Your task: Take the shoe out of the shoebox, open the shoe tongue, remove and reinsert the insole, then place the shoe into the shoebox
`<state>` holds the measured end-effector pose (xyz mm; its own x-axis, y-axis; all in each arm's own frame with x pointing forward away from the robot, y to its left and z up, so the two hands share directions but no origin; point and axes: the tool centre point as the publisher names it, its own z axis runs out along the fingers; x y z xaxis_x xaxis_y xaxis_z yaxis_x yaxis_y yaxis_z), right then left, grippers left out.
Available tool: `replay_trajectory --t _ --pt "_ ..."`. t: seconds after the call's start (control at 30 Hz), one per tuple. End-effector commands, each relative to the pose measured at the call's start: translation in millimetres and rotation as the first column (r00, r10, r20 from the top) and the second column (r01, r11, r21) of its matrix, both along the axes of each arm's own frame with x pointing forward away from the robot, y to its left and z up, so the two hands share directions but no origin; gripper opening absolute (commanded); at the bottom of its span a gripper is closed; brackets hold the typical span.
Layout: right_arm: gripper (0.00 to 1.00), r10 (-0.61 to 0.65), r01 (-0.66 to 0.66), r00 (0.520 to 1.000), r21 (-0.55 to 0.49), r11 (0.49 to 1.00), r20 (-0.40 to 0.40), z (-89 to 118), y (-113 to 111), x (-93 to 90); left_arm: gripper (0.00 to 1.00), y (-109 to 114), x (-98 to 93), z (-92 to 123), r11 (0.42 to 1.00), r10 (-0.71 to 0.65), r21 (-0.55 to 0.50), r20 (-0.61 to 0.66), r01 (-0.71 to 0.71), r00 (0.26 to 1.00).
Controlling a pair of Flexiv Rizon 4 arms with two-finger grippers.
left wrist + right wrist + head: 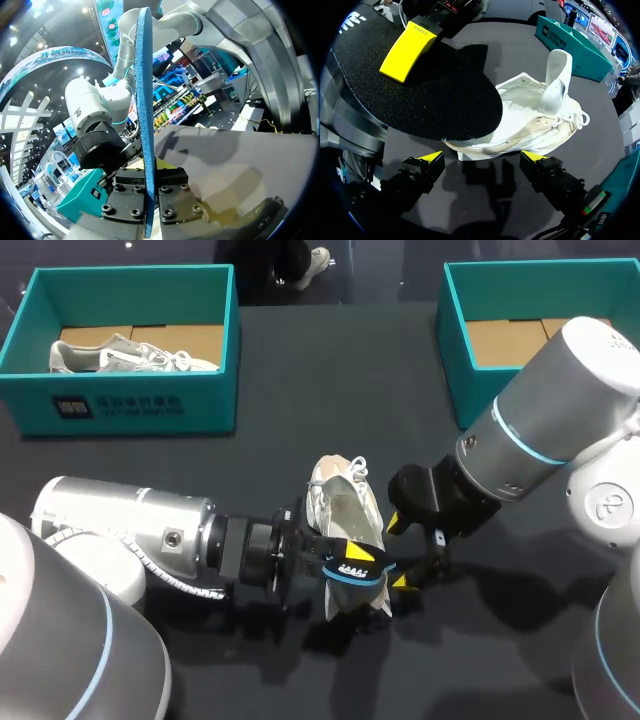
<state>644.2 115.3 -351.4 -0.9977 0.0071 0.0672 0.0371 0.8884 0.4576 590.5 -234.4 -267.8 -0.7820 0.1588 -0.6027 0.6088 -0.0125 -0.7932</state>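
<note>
White mesh shoe [343, 502] lies on the dark surface [300, 390]. Two teal cardboard shoeboxes stand behind it, the left shoebox [130, 405] holding a second pale shoe [130, 355], the right shoebox [470, 370] cut off. Left wrist view: left hand [150, 185] pinches one blue-edged insole [144, 100], edge-on. Right wrist view: right hand [484, 157] gapes empty before the shoe, which the insole partly hides.

Two shoeboxes [130, 405], two shoes [345, 505] — one insole [445, 105]
</note>
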Motion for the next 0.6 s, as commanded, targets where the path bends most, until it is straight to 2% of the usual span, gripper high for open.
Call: replay_trajectory --t 0.03,0.6 --pt "1.0 -0.001 0.001 1.0 0.0 1.0 0.003 -1.5 0.8 -1.0 0.0 -3.5 -5.7 -1.9 0.999 0.045 -0.015 0.005 -0.045 0.999" --pt "1.0 -0.001 0.001 1.0 0.0 1.0 0.003 -1.5 0.8 -1.0 0.0 -3.8 2.7 0.5 0.991 0.13 -0.035 -0.029 -0.131 0.991"
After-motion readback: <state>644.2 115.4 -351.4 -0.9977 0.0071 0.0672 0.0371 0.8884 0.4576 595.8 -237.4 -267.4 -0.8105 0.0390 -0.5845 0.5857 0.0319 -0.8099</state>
